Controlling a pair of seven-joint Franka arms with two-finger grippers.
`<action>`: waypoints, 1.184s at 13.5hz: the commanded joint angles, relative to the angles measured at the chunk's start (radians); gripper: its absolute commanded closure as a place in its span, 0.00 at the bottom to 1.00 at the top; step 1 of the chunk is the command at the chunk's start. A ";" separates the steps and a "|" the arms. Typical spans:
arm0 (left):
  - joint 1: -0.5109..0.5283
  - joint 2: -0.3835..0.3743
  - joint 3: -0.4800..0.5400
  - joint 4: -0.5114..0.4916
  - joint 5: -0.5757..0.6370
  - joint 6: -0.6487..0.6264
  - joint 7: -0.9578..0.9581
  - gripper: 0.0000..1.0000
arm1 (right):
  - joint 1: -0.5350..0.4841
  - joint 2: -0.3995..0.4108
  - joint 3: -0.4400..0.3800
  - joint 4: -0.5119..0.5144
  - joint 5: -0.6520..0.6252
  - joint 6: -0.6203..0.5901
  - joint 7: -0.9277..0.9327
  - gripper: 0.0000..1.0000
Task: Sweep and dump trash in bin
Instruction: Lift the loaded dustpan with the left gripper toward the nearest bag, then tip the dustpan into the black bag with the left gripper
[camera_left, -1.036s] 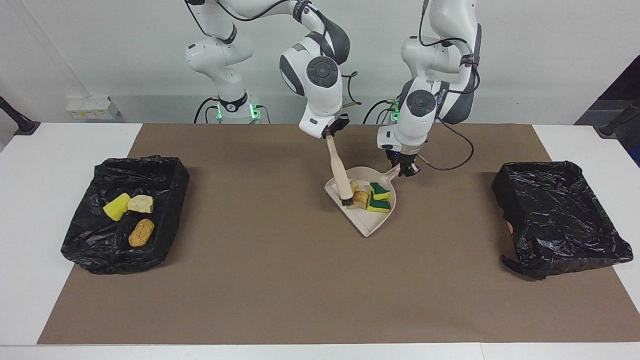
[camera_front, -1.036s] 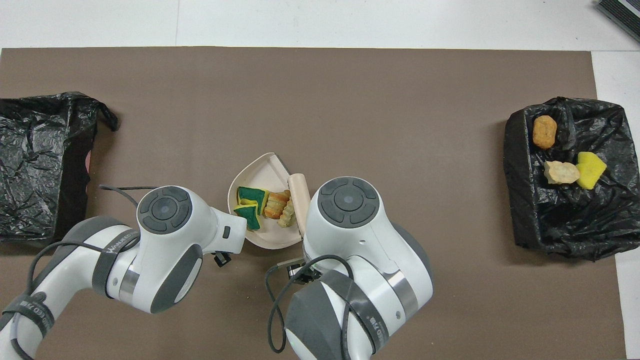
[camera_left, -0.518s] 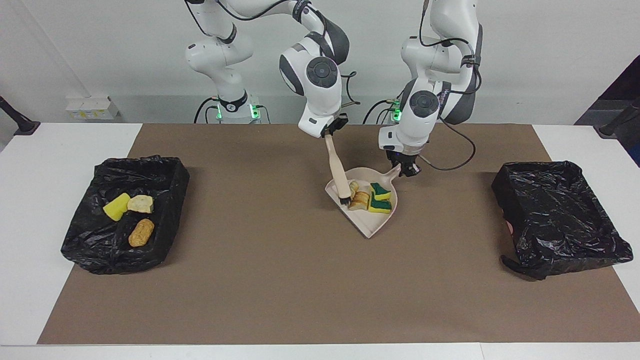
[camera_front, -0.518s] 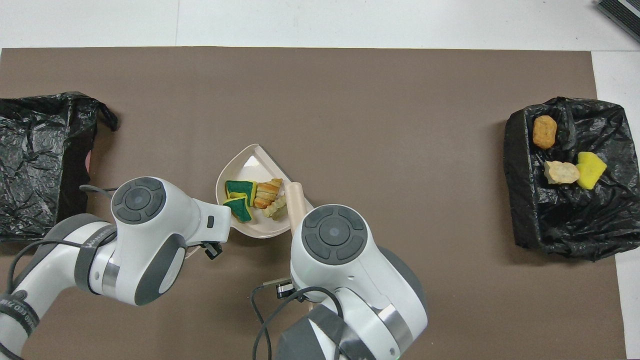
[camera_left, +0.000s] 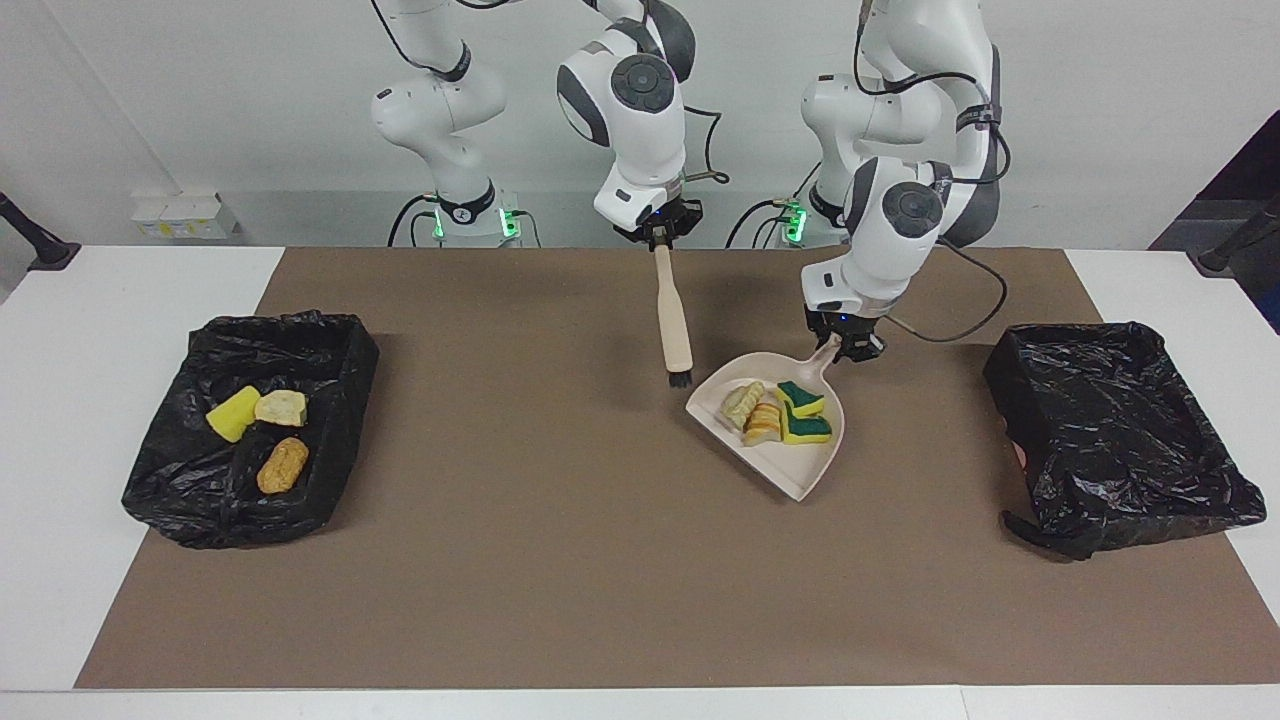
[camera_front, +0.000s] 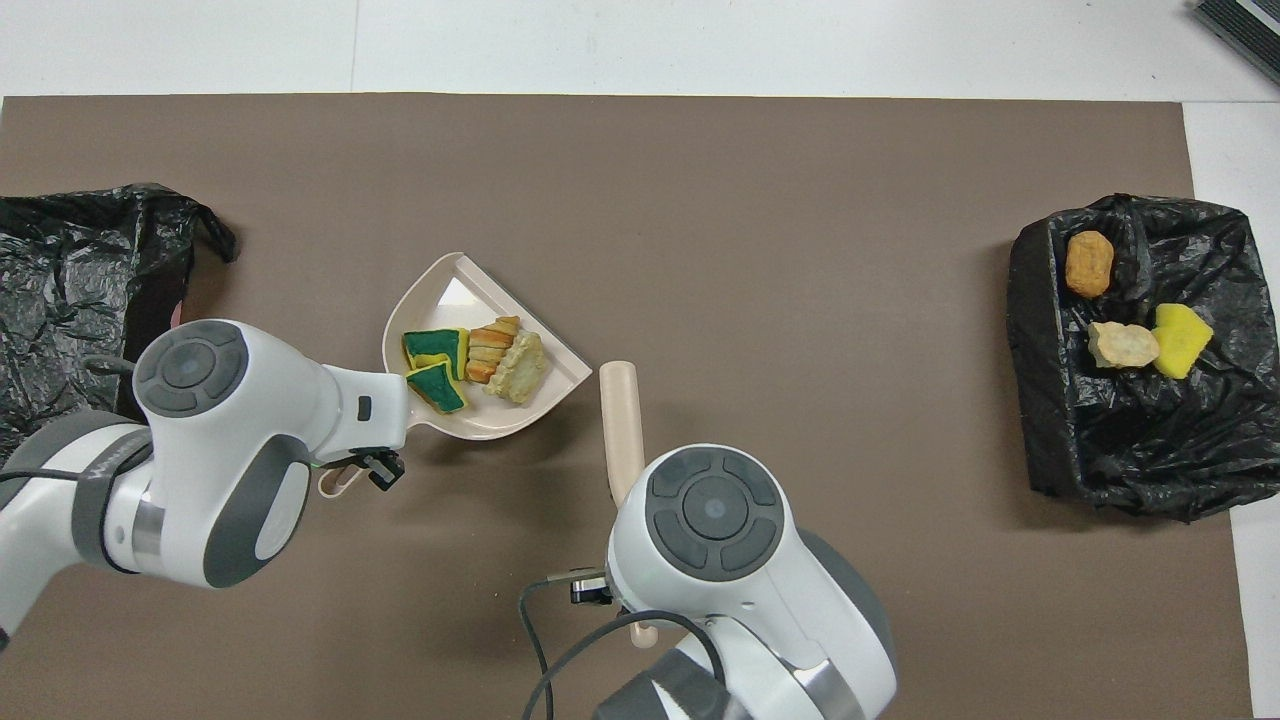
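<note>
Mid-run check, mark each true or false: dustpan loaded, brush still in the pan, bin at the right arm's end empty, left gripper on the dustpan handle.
1. The dustpan carries four trash pieces. True.
2. The brush rests in the dustpan. False: the right gripper holds it apart, beside the pan.
3. The bin at the right arm's end is empty. False: three pieces lie in it.
4. The left gripper grips the dustpan's handle. True.
</note>
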 joint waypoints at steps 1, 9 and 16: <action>0.071 -0.075 0.000 0.023 -0.013 -0.075 -0.027 1.00 | 0.044 -0.064 0.007 -0.084 0.010 0.041 0.086 1.00; 0.409 -0.057 0.000 0.250 0.098 -0.318 0.111 1.00 | 0.214 -0.045 0.007 -0.177 -0.007 0.197 0.284 1.00; 0.691 0.027 0.003 0.364 0.331 -0.125 0.589 1.00 | 0.287 0.012 0.007 -0.266 -0.057 0.336 0.358 1.00</action>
